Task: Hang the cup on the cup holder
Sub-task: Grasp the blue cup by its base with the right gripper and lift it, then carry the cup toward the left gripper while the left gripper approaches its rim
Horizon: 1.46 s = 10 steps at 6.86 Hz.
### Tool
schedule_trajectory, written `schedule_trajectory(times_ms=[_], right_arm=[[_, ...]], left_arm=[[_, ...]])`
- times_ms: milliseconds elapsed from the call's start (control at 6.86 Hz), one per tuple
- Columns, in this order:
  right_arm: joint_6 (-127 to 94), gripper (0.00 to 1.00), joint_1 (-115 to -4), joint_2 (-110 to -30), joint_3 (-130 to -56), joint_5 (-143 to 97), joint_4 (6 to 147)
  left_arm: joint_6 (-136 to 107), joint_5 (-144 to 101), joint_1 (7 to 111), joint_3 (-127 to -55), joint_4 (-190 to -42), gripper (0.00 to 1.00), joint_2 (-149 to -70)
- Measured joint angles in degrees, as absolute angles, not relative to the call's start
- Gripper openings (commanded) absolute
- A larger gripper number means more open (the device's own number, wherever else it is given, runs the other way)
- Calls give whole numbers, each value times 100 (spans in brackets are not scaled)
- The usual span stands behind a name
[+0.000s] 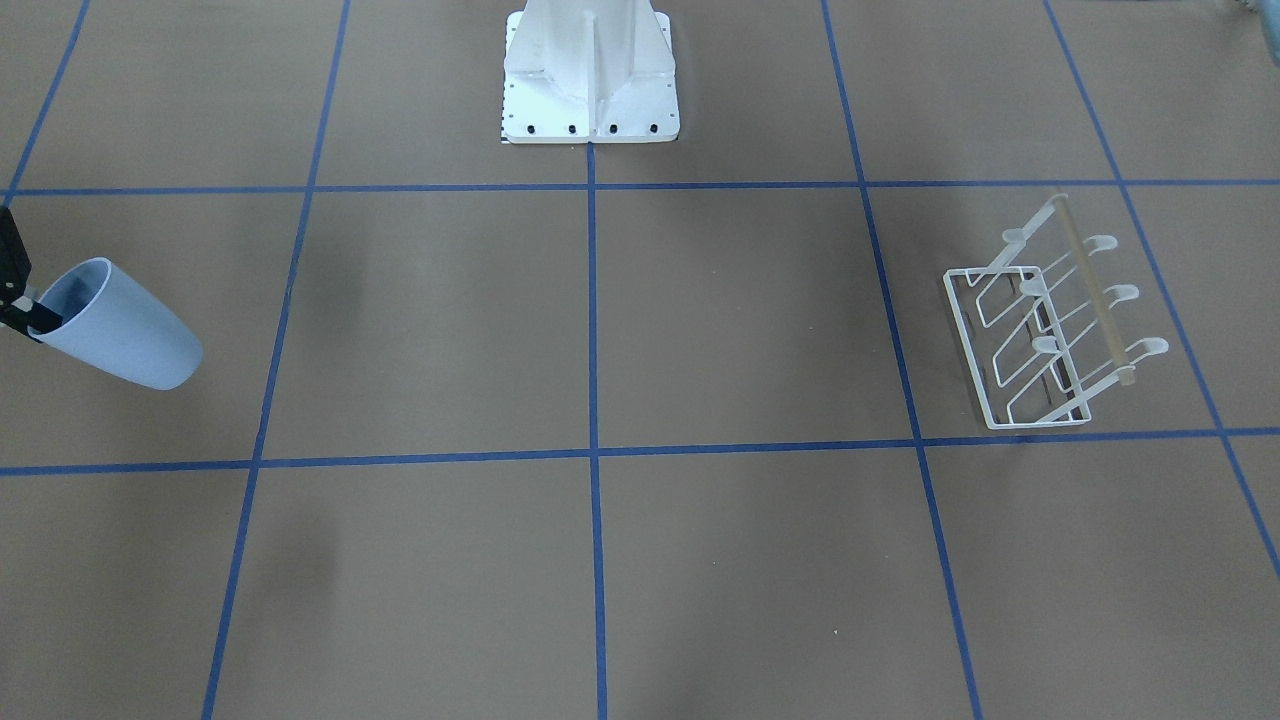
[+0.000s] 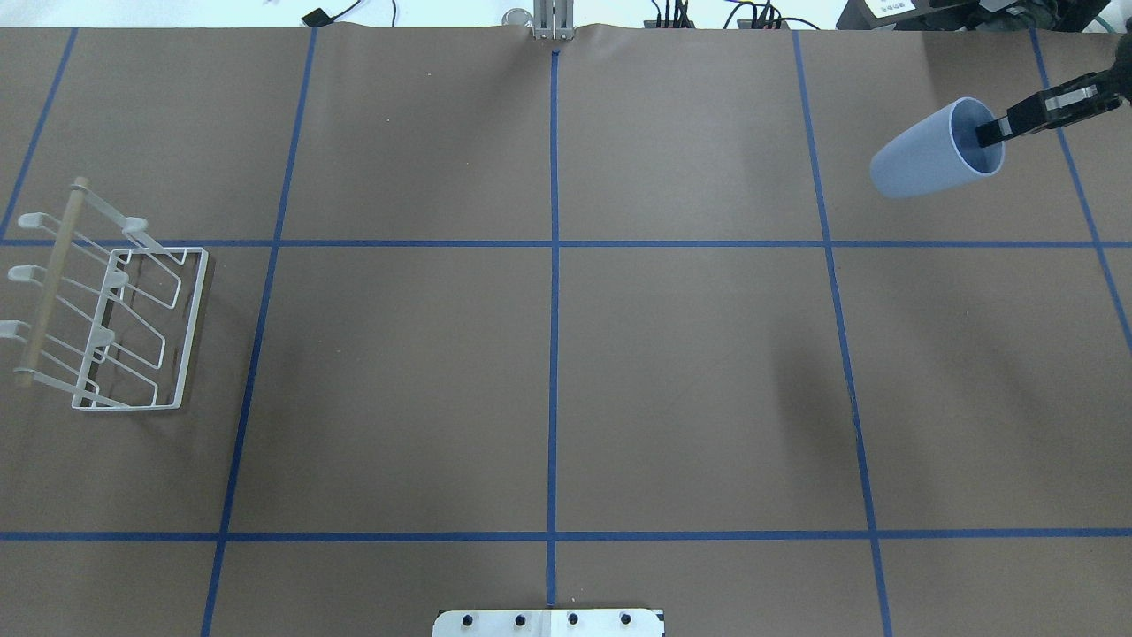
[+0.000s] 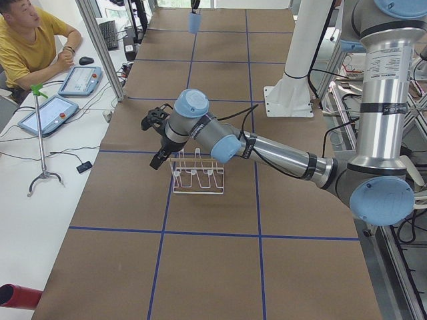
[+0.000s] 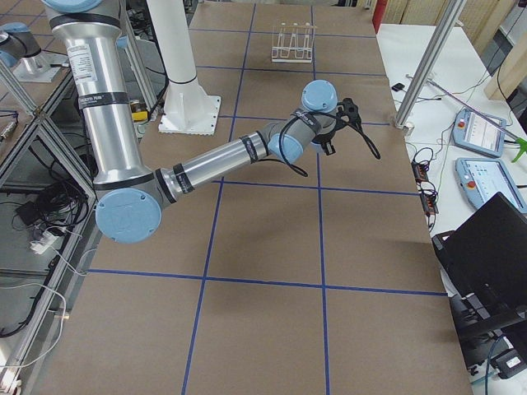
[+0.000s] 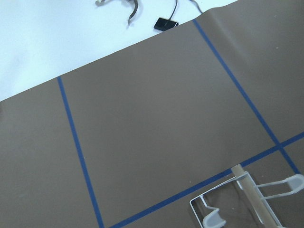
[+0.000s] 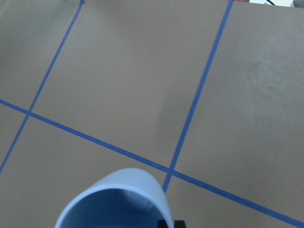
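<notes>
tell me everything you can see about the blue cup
The cup is a plain light blue tumbler, tapered, handleless and matte like plastic, with nothing visible inside. The right end effector pinches its rim, one finger inside the mouth. It hangs tilted, mouth toward the end effector, apparently clear of the table. It is at the robot's right end, far from the cup holder.

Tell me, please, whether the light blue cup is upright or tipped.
Tipped: the cup hangs slanted from the right gripper, mouth up, one finger inside the rim.
</notes>
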State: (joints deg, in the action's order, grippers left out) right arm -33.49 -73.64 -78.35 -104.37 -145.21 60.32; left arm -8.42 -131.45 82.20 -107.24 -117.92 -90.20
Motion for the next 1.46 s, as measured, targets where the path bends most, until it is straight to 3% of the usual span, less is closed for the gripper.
schedule_trajectory(times_ms=[437,874,1457], right_arm=[[-5644,0,-7257,-7738,-10426,-14583,3841],[-7671,0,-6912,-7743,-10426,-14072,1565],[-8764,0,-5362,-7761,-10364,-12059,-754]], left_arm=[[-3012,-13355,7413,-10780,-12584,97,-9532],[-7047,-13522,6575,-10776,-14652,97,-10144],[-10292,-13510,5541,-10843,-15737,97,-11091]])
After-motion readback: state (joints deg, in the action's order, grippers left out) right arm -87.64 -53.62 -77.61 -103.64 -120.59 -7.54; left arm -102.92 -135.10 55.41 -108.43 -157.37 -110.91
